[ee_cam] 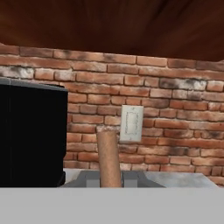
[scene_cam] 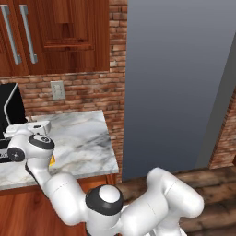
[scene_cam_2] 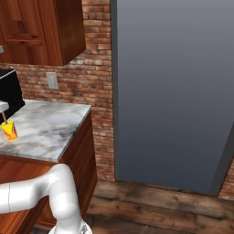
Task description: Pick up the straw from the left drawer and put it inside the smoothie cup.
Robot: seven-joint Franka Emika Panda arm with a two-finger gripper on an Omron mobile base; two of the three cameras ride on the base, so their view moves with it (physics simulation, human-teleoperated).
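White arm (scene_cam: 60,193) rises from the near right of the left base view and bends left over the marble counter (scene_cam: 87,143); its wrist covers most of the yellow cup (scene_cam: 52,160), of which a sliver shows. In the right base view the cup (scene_cam_2: 9,130) stands near the counter's left edge, with a thin stick rising from it toward the gripper, which the frame edge cuts off. The black appliance (ee_cam: 30,135) is cropped at far left. In the hand view the straw (ee_cam: 109,158) stands upright, long axis vertical, clamped between the closed fingers (ee_cam: 89,180) of the gripper (ee_cam: 110,180), before the brick wall (ee_cam: 175,109) and outlet (ee_cam: 131,124).
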